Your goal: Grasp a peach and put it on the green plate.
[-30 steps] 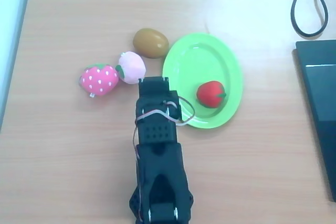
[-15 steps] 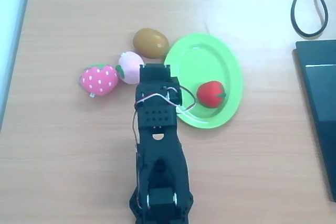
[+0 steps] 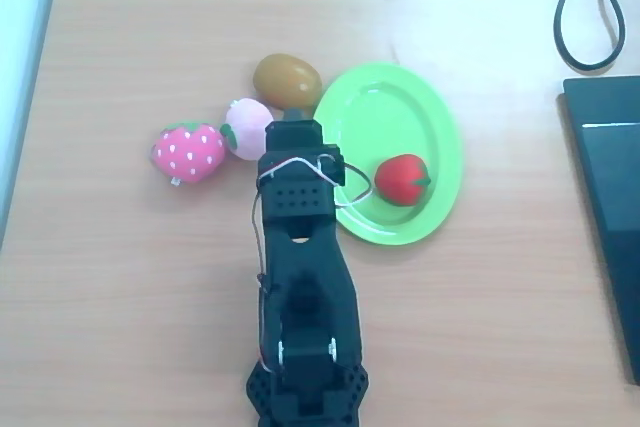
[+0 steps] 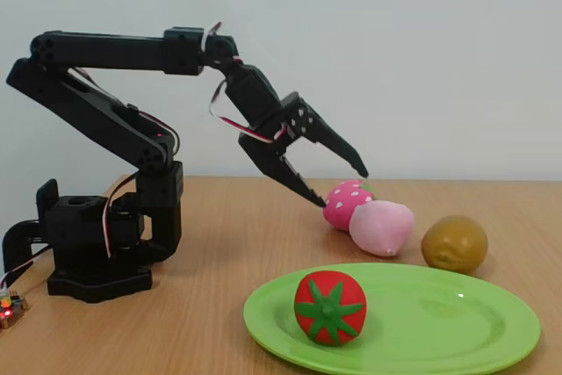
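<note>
The hand has been carried forward over the last second and is now held open above the peach, which lies on the bench just beside the green plate, between a strawberry and a brown fruit. A descent seems next. Room is tight among the neighbours; a tomato occupies the plate, with bare space beside it.

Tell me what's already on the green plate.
On the green plate sits one red fruit; the peach lies off it on the table, beside the open hand. In the overhead view the arm covers the plate's lower-left rim.
</note>
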You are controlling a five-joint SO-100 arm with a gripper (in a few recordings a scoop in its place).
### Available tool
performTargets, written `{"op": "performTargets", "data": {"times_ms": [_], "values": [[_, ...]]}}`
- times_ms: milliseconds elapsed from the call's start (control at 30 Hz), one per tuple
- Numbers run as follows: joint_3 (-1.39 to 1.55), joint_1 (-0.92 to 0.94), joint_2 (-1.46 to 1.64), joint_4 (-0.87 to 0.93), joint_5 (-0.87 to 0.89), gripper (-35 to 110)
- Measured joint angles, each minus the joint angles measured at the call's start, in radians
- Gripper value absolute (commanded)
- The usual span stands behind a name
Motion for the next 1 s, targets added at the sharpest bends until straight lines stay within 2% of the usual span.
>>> {"op": "performTargets", "data": {"times_ms": [333,567,1000], "values": [[-0.176,-0.026,-0.206,0.000,0.002,36],[-0.391,-0.069,-0.411,0.109,0.023,37],[-0.486,-0.098,-0.635,0.187,0.026,48]]}}
